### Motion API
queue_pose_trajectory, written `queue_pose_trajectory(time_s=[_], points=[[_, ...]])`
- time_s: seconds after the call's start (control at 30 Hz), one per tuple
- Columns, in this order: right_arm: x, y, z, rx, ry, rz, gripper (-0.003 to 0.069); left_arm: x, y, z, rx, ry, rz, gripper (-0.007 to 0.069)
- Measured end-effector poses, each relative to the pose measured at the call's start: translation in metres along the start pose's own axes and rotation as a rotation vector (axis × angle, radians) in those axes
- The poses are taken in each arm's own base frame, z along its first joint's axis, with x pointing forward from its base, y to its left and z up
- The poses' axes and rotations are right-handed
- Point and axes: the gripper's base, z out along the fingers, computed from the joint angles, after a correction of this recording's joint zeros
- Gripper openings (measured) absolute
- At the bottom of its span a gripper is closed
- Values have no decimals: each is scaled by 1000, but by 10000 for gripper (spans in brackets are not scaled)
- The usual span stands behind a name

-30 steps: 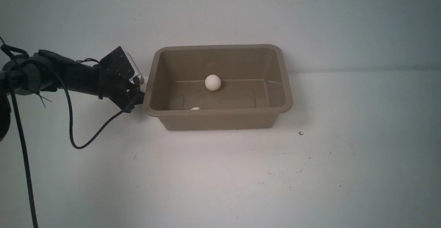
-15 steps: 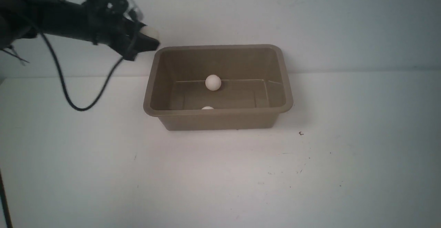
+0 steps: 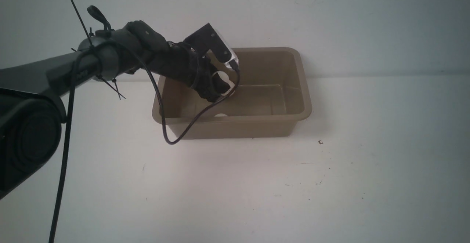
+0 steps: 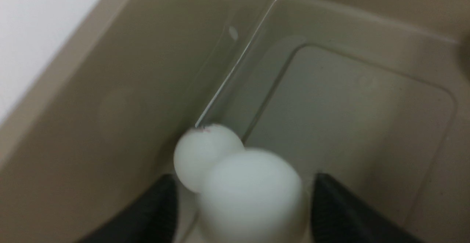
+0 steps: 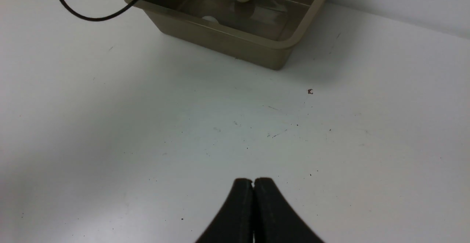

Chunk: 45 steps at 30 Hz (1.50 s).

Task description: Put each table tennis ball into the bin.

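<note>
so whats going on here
The left arm reaches into the bin with its jaws spread wide. A table tennis ball sits loose between them, not gripped, apparently dropping in. A second ball lies on the bin floor by a wall, and a third ball lies near the front wall. The right jaws are shut and empty over the table.

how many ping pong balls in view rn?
3. One ball between the fingers of the open left gripper, over the bin; second ball on its floor at the far wall; third ball at the near wall, mostly hidden by the rim.
</note>
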Motion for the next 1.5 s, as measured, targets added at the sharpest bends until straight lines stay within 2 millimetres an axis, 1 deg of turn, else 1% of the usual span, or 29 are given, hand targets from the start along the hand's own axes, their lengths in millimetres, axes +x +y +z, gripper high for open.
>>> queue_pose_trajectory(time_s=[0.03,0.07,0.13,0.17,0.2,0.27,0.3,0.33,0.37,0.4,0.43,0.47,0.5,0.53,0.57,0.6,0.63,0.7,0.73,0.77,0.8,0.9,0.93,1.0,1.03,1.07,1.27,1.37,1.5], points=[[0,0,0,0,0,0,-16,0,0,0,-1,2,-5,483],[0,0,0,3,0,-2,-16,1,0,-1,-1,7,-69,529],[0,-1,0,12,-2,-10,-16,-1,0,-4,0,12,-103,545],[-1,-2,0,17,-6,-13,-16,-8,-1,-13,9,18,-120,540],[-1,-2,0,17,-6,-13,-16,-9,-1,-15,9,17,-119,538],[-3,-5,0,51,-27,-36,-16,-30,-2,-46,7,5,-70,458],[-3,-5,0,54,-29,-39,-16,-33,-2,-49,2,1,-64,448],[-4,-7,0,78,-47,-55,-16,-49,-3,-75,-12,-15,-18,368],[-7,-9,0,106,-70,-75,-16,-61,-5,-95,-28,-31,11,300],[-7,-11,-1,121,-78,-86,-16,-68,-6,-108,-40,-43,24,255],[-8,-13,1,149,-99,-110,-16,-83,-10,-140,-50,-68,41,148],[-7,-15,2,177,-119,-135,-16,-91,-14,-161,-54,-86,49,86],[-6,-17,5,192,-134,-154,-16,-97,-19,-181,-59,-102,56,47],[-4,-18,6,205,-156,-166,-16,-101,-23,-200,-66,-119,64,27],[-1,-19,8,220,-174,-179,-16,-101,-26,-206,-64,-121,62,17],[4,-20,11,229,-188,-184,-16,-102,-33,-227,-80,-142,66,4],[14,-22,17,241,-201,-190,-16,-98,-39,-240,-93,-146,60,-2],[26,-24,21,256,-234,-181,-16,-92,-49,-259,-121,-159,55,-4],[33,-25,23,266,-248,-170,-16,-86,-54,-267,-141,-162,46,-4],[39,-26,26,271,-250,-163,-16,-79,-57,-269,-153,-159,34,-4],[46,-27,27,282,-262,-145,-16,-74,-63,-278,-176,-171,26,-4],[63,-33,27,325,-297,-79,-16,-44,-84,-293,-240,-178,-23,-4],[67,-35,25,339,-316,-53,-16,-30,-96,-298,-263,-179,-39,-4],[71,-37,22,357,-338,-38,-16,-16,-106,-302,-286,-183,-59,-4],[72,-37,21,365,-346,-42,-16,-14,-108,-302,-293,-188,-64,-4],[74,-39,18,383,-360,-29,-16,3,-122,-306,-307,-192,-88,-4],[80,-43,16,432,-333,-22,-16,42,-162,-319,-314,-197,-109,-4],[81,-44,16,440,-323,-22,-16,52,-175,-328,-326,-218,-98,-4],[81,-44,16,441,-321,-21,-16,53,-190,-345,-339,-272,-75,-4]])
